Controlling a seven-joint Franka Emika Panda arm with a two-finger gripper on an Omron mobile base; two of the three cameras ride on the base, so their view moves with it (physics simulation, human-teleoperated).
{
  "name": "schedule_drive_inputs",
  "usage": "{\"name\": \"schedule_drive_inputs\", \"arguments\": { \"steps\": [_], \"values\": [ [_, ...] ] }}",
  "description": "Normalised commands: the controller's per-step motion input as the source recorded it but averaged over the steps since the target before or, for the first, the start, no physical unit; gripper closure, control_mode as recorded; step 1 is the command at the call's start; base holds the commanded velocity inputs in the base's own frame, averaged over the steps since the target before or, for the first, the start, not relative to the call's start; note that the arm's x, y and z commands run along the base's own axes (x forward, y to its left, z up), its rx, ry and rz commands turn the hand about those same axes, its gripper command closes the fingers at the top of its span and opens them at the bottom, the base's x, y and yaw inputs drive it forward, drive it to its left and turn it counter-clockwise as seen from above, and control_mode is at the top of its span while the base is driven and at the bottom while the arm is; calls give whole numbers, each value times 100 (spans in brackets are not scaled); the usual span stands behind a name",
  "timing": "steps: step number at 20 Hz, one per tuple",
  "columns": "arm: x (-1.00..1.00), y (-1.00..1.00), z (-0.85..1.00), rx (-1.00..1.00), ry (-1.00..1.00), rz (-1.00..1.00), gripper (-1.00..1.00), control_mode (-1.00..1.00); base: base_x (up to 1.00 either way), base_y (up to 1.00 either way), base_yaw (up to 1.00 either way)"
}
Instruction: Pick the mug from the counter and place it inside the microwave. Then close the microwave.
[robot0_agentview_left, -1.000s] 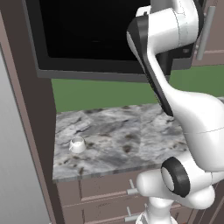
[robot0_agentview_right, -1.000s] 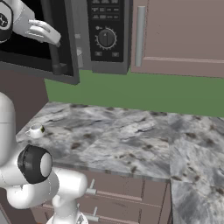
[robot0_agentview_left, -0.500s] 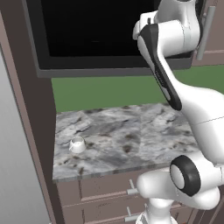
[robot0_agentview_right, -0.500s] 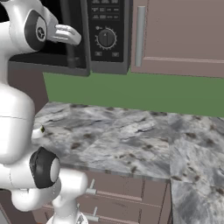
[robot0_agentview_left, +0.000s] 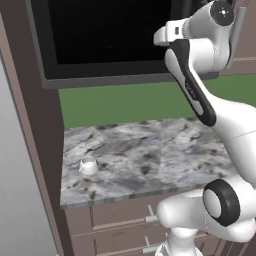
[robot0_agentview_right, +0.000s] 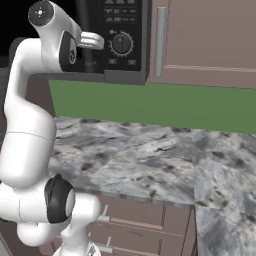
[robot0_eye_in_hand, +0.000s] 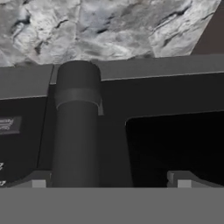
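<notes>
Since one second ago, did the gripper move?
Yes. The gripper has swung right, toward the microwave's dial, in the right base view.

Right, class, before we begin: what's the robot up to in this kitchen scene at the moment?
The white arm is raised to the microwave, its gripper open at the door's bar handle beside the dial panel, holding nothing. In the left base view the door's black window faces the camera. On the counter sits only a small white cup; no black mug shows on it. The arm seems busy with closing the door.
</notes>
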Motion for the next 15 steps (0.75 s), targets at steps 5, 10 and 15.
{"name": "schedule_drive_inputs", "arguments": {
  "steps": [5, 10, 15],
  "values": [
    [40, 0, 0, 0, -8, 14, -100, -100, 0, 0, 0],
    [48, 0, 5, -1, -1, 10, -100, -100, 0, 0, 0],
    [45, 0, 5, -2, 0, 6, -100, -100, 0, 0, 0]
  ]
}}
